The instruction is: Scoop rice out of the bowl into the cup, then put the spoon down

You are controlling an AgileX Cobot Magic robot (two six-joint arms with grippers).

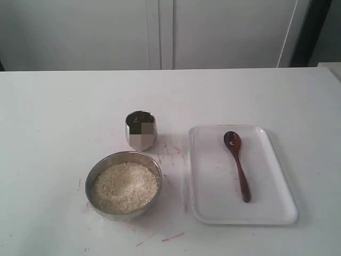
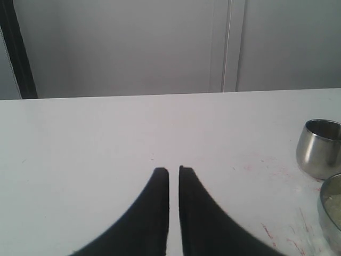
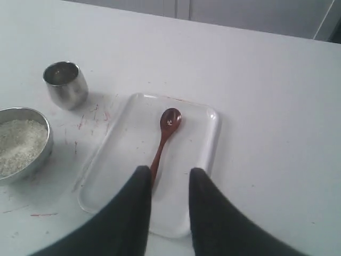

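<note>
White table [image 1: 53,106]. Clear tray [image 1: 277,176], right of centre, carrying the spoon. Steel bowl [image 1: 96,173], near left, filled with rice [image 1: 124,188]. Steel cup [image 1: 141,130], upright just beyond the bowl. Wooden spoon [image 1: 238,162], lengthwise on the tray, scoop far; probably light, stiff, glossy-slick; best pinched mid-handle. Right gripper [image 3: 170,170], fingers apart over the tray's near end. Left gripper [image 2: 173,170], fingers almost together, holding nothing.

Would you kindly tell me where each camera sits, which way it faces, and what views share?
Exterior: raised before the table, looking down at cup, bowl of rice, tray, spoon; no robot shows.
Left wrist: low, facing across the table; left claw shows, slightly open.
Right wrist: above the tray, looking down; right claw shows, open.
All share cup and bowl.
</note>
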